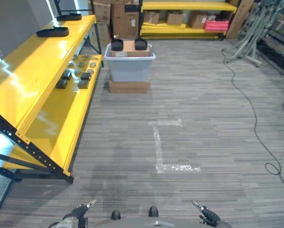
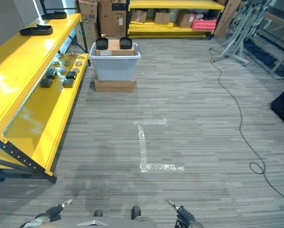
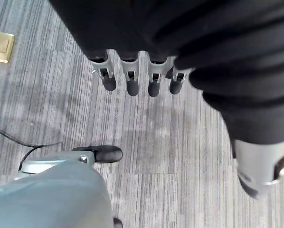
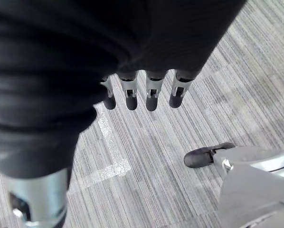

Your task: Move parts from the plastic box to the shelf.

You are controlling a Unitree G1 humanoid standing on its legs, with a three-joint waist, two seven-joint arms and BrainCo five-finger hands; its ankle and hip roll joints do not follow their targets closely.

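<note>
A grey plastic box stands far ahead on a flat cardboard box, beside the end of the yellow shelf. Two black round parts and a brown carton sit in its top. Several small dark and silvery parts lie on the shelf's lower board. Two black trays rest on its top board. My left hand and right hand hang low at the near edge, far from the box. Both are empty, with the left fingers and the right fingers straight over the floor.
A white tape corner marks the grey floor between me and the box. A second yellow shelf with cartons and a pink crate stands at the back. Metal stands crowd the right rear.
</note>
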